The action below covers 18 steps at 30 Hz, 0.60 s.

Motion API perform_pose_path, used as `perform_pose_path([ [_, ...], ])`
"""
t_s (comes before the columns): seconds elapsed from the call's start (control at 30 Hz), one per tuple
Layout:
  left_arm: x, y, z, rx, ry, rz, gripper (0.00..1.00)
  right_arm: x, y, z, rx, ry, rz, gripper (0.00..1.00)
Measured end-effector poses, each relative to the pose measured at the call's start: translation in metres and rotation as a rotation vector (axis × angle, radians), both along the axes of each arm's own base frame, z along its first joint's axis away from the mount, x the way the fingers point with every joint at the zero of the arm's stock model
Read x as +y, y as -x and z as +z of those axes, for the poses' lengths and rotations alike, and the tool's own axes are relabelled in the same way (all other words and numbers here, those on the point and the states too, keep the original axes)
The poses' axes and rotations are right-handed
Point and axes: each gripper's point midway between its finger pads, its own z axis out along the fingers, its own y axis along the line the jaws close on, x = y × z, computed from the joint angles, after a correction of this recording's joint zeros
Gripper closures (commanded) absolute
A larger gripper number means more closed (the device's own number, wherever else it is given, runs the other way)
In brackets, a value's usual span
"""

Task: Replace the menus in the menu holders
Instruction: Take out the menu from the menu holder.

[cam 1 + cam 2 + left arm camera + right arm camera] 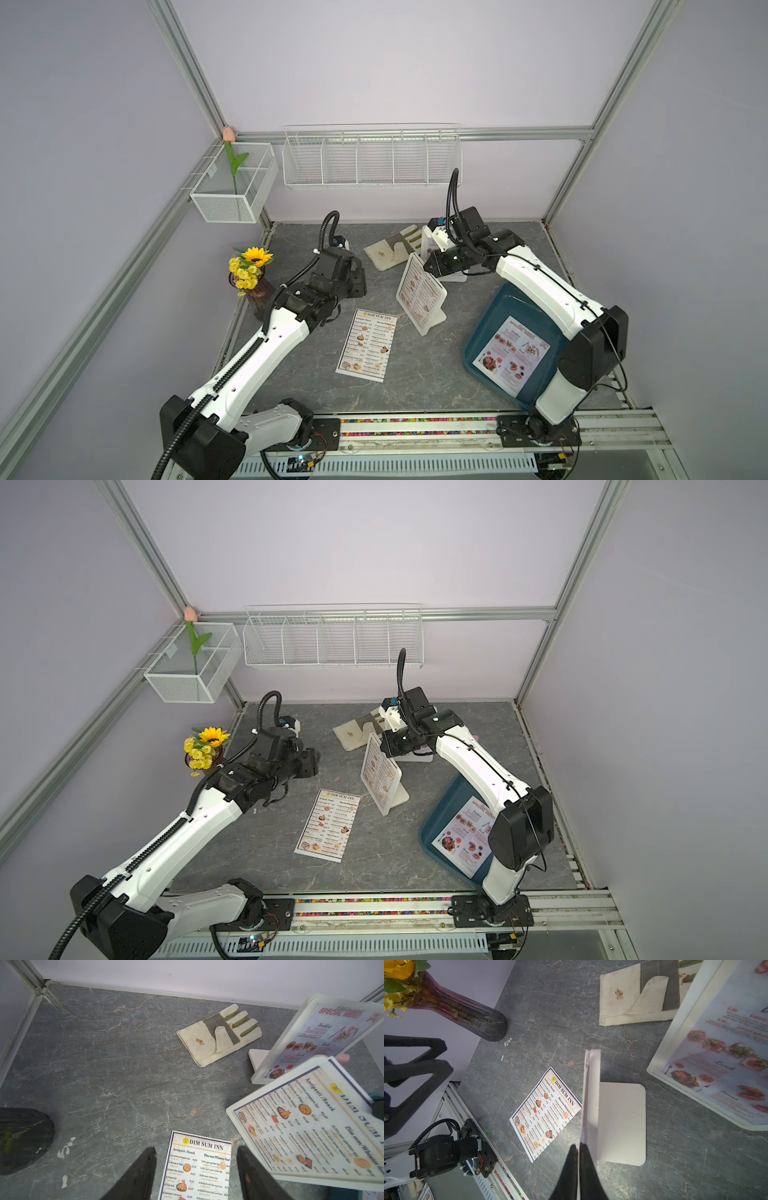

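White plastic menu holder [420, 291], frame centre: we log right gripper [579, 1150] clenched on its DIM SUM INN sheet [301, 1122]; left gripper [195, 1149] released. Risk: unbraced holder may topple with sheet.

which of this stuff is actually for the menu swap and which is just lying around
For the job: near menu holder with its dim sum menu, pinched by the right gripper; far menu holder with a special menu; loose dim sum sheet; special menu sheet in the teal tray.
Lying about: glove; flower vase; wire wall rack; teal tray.
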Motion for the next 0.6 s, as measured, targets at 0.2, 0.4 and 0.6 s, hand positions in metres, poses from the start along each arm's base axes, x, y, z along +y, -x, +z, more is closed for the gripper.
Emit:
perform_pose_path([
  [0.2, 0.0, 0.0, 0.0, -0.001, 0.001, 0.0, 0.36, 0.001, -0.002, 0.009, -0.017, -0.015, 0.001, 0.93],
  [0.4, -0.001, -0.001, 0.001, -0.005, 0.004, 0.0, 0.36, -0.003, -0.007, 0.022, -0.04, -0.028, -0.01, 0.93],
  [0.6, 0.001, -0.002, 0.0, -0.003, 0.001, 0.006, 0.35, -0.005, -0.009, 0.048, -0.083, -0.041, -0.006, 0.93],
])
